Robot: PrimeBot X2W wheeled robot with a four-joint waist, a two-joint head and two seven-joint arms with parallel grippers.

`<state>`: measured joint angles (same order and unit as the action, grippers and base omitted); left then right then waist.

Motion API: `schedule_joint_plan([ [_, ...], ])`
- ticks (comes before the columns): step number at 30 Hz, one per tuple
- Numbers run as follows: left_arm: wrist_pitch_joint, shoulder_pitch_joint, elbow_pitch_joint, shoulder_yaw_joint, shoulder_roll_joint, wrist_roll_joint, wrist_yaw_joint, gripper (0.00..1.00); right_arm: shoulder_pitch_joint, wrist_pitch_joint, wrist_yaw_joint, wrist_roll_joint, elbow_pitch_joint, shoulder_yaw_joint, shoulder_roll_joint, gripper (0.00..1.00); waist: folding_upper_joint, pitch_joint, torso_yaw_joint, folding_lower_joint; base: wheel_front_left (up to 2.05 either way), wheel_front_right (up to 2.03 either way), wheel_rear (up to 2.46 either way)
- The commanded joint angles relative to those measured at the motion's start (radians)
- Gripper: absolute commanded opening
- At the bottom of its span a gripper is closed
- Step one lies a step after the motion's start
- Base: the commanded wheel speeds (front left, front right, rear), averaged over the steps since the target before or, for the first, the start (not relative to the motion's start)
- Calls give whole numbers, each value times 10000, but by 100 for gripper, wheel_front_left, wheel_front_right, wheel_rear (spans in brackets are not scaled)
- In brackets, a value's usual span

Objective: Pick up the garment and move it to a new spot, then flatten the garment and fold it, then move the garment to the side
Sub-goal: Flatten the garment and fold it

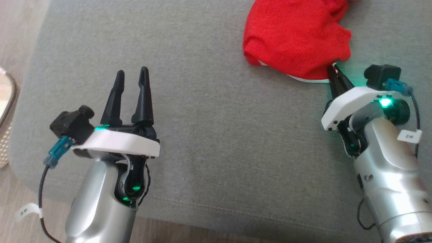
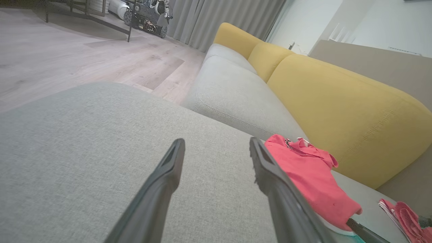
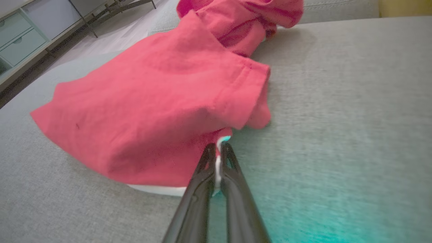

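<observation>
The garment (image 1: 295,37) is a crumpled red piece with a white hem, lying at the far right of the grey cushion (image 1: 216,135). My right gripper (image 1: 333,70) is shut on the garment's white hem at its near edge; the right wrist view shows the fingertips (image 3: 217,150) pinching that white strip under the red cloth (image 3: 152,111). My left gripper (image 1: 131,76) hovers open over bare cushion at the lower left, well apart from the garment. In the left wrist view its fingers (image 2: 175,158) stand spread, with the garment (image 2: 310,175) to their right.
A yellow sofa backrest (image 2: 337,101) rises behind the grey seat cushions. Wooden floor (image 2: 67,44) lies beyond the cushion's edge. A woven basket (image 1: 5,111) stands at the far left. More red cloth (image 2: 408,216) lies at the lower right of the left wrist view.
</observation>
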<state>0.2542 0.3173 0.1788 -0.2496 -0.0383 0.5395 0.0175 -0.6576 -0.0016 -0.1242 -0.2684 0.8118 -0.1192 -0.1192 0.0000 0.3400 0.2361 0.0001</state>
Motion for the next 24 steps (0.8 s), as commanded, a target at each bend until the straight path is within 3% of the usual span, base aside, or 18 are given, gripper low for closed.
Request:
schedule_joint_plan([
  [1,76,115,-243,409,-120,-79,27,100,133,-219,-65,-124,-258,-144,-33,0,0,-227,-325,-1,0,0,0],
  [6,76,27,-141,464,-120,-154,104,100,257,-473,-65,-239,-676,187,-262,0,0,-501,-811,-1,0,0,0],
  [13,76,-67,-14,326,-120,-272,195,100,798,-498,-65,-120,-1930,1398,-646,0,0,-768,-1639,-1,0,0,0],
  [24,76,391,487,-368,-120,-718,464,100,1377,265,-65,1021,-3683,3625,-29,0,0,-408,-2419,-1,0,0,0],
])
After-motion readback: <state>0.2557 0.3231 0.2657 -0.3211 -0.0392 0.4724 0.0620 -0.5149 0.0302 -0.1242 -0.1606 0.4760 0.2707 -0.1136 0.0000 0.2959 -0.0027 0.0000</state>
